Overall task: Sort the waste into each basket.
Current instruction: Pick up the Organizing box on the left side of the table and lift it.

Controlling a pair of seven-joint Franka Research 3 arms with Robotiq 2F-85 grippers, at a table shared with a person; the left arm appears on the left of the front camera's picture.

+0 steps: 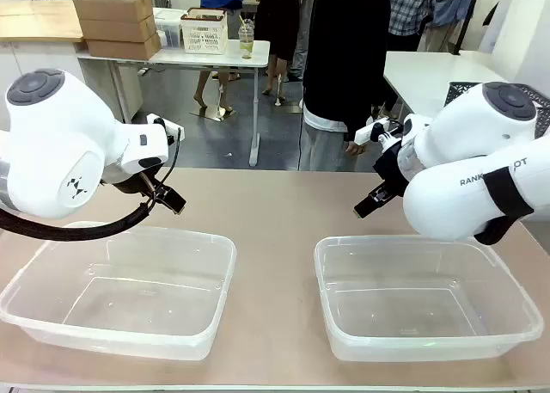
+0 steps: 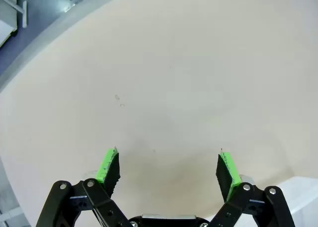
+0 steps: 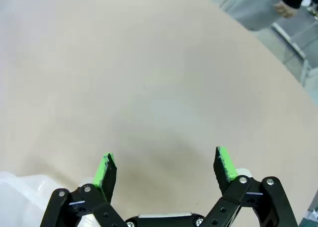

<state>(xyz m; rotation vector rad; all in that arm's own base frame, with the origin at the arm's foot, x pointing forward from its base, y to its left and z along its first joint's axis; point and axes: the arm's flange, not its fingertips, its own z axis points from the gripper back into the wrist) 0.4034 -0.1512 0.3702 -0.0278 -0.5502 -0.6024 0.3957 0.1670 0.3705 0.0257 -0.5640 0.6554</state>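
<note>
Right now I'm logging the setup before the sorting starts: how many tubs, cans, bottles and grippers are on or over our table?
Clear tubs: 2, left tub and right tub, both empty
Cans: 0
Bottles: 0
Grippers: 2, left gripper and right gripper, both open
Total: 4

Bare table (image 1: 275, 212) lies open between the two clear tubs, a lane running 6 to 12 o'clock; left tub (image 1: 120, 290) blocks 7 o'clock, right tub (image 1: 430, 294) blocks 5 o'clock; a person (image 1: 344, 75) stands at 12 o'clock beyond the far edge.
</note>
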